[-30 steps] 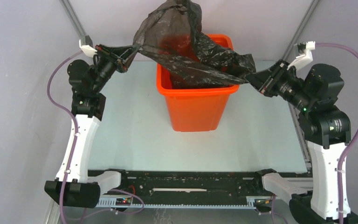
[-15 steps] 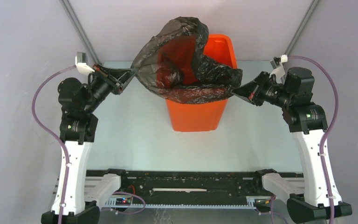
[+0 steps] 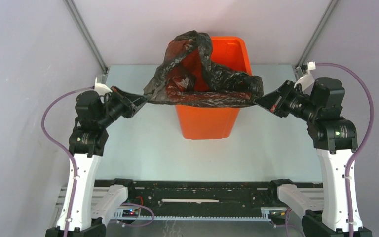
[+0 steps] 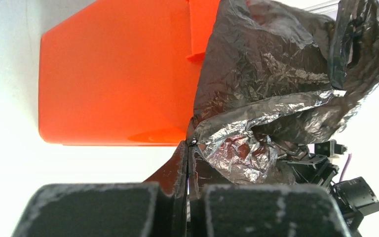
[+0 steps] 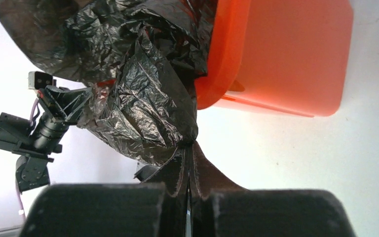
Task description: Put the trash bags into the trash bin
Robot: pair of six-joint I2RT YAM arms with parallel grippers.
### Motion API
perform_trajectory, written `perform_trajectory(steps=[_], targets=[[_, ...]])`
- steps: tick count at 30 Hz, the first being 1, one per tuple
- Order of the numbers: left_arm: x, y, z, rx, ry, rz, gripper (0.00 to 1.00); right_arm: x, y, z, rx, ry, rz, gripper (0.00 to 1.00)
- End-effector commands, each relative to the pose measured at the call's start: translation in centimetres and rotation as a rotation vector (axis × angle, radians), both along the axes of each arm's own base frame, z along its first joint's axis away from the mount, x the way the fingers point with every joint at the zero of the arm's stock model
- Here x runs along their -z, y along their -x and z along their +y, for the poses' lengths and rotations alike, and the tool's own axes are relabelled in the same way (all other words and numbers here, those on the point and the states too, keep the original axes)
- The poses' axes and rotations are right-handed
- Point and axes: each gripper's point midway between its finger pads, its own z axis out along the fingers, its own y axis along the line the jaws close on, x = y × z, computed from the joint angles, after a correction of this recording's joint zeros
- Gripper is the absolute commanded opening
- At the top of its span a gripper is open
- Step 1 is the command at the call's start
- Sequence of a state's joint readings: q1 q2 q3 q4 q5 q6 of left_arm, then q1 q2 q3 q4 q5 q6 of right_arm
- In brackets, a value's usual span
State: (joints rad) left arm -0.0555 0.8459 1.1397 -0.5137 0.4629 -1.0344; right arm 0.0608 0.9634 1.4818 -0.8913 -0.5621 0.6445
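Note:
A wrinkled black trash bag point(image 3: 202, 84) hangs stretched across the top of the tall orange trash bin point(image 3: 207, 118), part of it draped over the rim. My left gripper point(image 3: 144, 100) is shut on the bag's left edge, left of the bin. My right gripper point(image 3: 257, 100) is shut on the bag's right edge, right of the bin. In the left wrist view the closed jaws pinch the bag point(image 4: 256, 98) beside the bin point(image 4: 113, 79). In the right wrist view the jaws pinch the bag point(image 5: 133, 98) next to the bin point(image 5: 286, 59).
The bin stands at the middle back of the pale table point(image 3: 143, 148). Grey walls with metal frame posts point(image 3: 86, 34) close in both sides and the back. The black base rail point(image 3: 197, 195) runs along the near edge.
Both grippers have come down with the bag, the left one also shifting nearer. The bag's raised open mouth has collapsed and now lies lower across the bin's rim.

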Motion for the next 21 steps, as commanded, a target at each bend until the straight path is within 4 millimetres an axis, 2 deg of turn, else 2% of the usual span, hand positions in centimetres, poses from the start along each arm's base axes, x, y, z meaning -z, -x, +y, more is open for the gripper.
perform_trajectory(steps=[1,4,12,16,21], targets=[[0.6,1.5,0.6,-0.016,-0.038,-0.021,0.0,-0.1,1.5,-1.0,0.027,0.066,-0.038,0.0],[1.2,1.5,0.6,-0.013,-0.057,-0.008,0.0,0.8,1.5,-1.7,0.062,0.102,-0.033,0.0],[4.6,-2.0,-0.6,0.019,0.01,0.05,0.0,5.5,-3.2,-2.5,0.106,0.141,0.054,0.0],[6.7,-3.1,-1.7,0.046,0.014,0.107,0.0,6.0,-4.5,-2.7,0.103,0.164,0.043,0.0],[6.5,-4.8,-3.3,0.082,-0.009,0.098,0.03,6.7,-5.9,-2.5,0.07,0.192,0.029,0.03]])
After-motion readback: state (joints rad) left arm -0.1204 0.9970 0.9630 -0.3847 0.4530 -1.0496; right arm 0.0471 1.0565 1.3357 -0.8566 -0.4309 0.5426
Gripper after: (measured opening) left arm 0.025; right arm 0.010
